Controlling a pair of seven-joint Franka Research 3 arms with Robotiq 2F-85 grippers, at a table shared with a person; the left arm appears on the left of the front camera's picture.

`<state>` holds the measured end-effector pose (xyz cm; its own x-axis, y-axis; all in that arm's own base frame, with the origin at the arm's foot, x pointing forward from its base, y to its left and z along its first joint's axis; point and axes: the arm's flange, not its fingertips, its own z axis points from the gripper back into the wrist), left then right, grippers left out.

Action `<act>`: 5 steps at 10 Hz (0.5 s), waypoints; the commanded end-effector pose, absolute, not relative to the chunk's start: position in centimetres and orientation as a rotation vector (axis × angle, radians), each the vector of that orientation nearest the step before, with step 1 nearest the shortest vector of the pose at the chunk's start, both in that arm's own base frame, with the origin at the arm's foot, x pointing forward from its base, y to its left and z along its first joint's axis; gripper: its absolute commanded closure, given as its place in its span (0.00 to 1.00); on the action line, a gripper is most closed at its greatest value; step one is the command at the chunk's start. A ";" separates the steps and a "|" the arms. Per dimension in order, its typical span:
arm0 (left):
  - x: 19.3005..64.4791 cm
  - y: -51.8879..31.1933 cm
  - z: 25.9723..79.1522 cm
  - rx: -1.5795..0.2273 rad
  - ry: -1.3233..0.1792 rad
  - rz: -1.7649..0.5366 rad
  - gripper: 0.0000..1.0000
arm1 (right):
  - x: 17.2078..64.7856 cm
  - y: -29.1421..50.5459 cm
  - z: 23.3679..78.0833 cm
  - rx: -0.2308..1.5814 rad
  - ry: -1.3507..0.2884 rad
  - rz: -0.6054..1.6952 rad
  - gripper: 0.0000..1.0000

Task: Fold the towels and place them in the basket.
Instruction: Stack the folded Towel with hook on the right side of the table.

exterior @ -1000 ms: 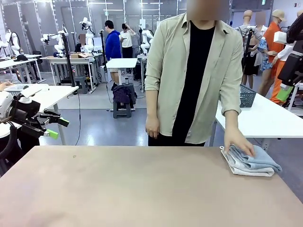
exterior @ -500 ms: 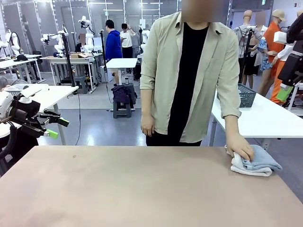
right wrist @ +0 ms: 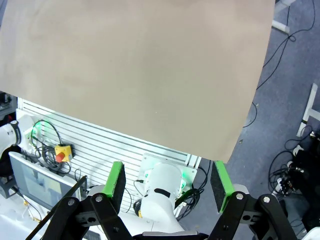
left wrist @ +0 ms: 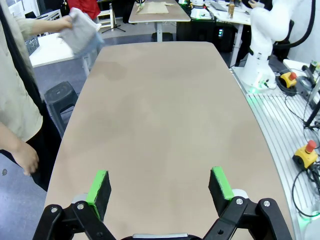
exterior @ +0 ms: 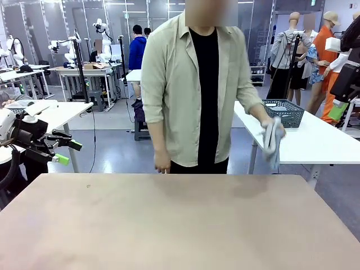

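The big tan tabletop (exterior: 169, 219) has nothing lying on it now. A moment ago the folded towels sat at its far right corner, under the person's palm. Now the person (exterior: 194, 90) has stepped to the side and lifted the towels (exterior: 271, 138) up in one fist (exterior: 274, 126). The bundle is white and light blue, and it hangs in the air just beside the dark wire basket (exterior: 284, 112), which sits on the white table behind. So I think the folding is done, and the towels are about to go in the basket. The left hand (left wrist: 159, 187) hovers above the tabletop with its green fingers spread wide, grasping nothing. The right hand (right wrist: 167, 186) is spread wide too, with nothing in it.
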<state>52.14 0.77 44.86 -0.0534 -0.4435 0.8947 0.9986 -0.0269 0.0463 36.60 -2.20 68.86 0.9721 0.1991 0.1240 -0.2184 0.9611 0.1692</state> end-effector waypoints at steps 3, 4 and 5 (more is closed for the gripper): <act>51.8 0.8 44.9 -0.839 -0.896 -1.448 0.00 | 36.7 -2.2 69.0 0.182 -0.093 0.204 0.15; 51.8 0.8 44.9 -0.839 -0.896 -1.448 0.00 | 36.7 -2.2 69.0 0.182 -0.093 0.204 0.15; 51.8 0.8 44.9 -0.839 -0.896 -1.448 0.00 | 36.7 -2.2 69.0 0.182 -0.093 0.204 0.15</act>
<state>52.14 0.77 44.86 -0.0534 -0.4435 0.8947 0.9986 -0.0269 0.0463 36.60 -2.20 68.86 0.9721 0.1992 0.1240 -0.2185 0.9610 0.1692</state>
